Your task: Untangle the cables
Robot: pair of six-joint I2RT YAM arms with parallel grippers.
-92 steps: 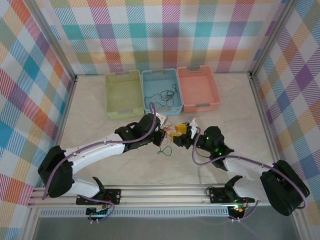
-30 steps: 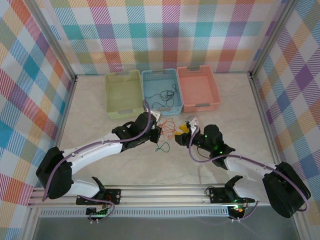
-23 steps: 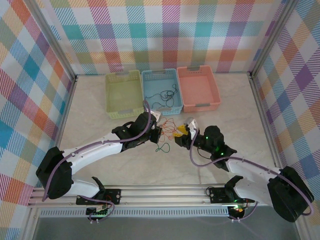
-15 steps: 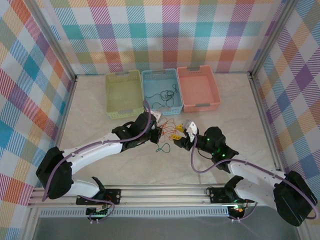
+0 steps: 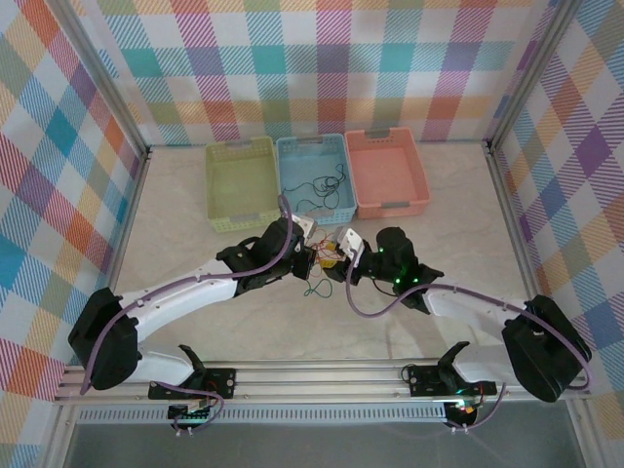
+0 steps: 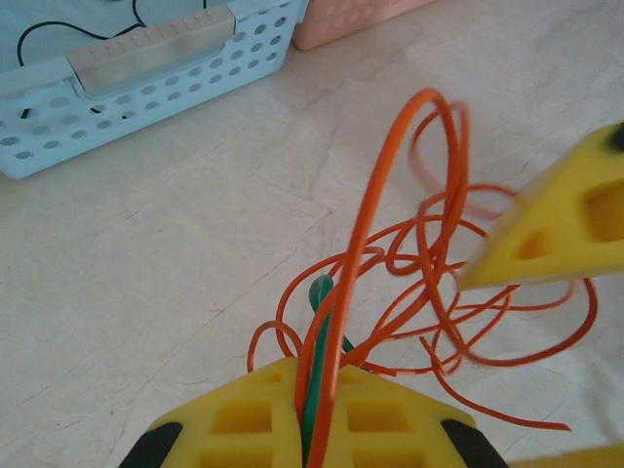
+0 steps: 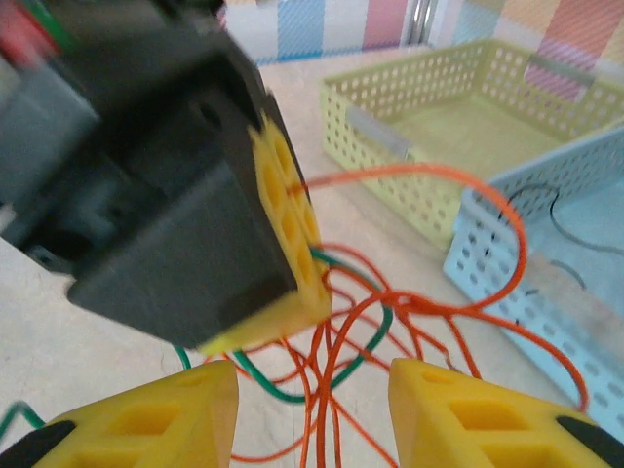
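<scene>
Above the table [image 5: 185,239], mid-frame, your half-open, empty right gripper [image 7: 312,395] has slid up to the left gripper [image 6: 317,390], which pinches the orange cable [image 6: 367,224] and green cable [image 6: 319,292], ready to pull.

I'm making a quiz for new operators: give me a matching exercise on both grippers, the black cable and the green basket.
1 left gripper
2 right gripper
3 black cable
4 green basket

a in the blue basket
b open
c leftmost basket
d shut on orange cable and green cable

Pairs: 1-d, 2-b, 3-a, 4-c
</scene>
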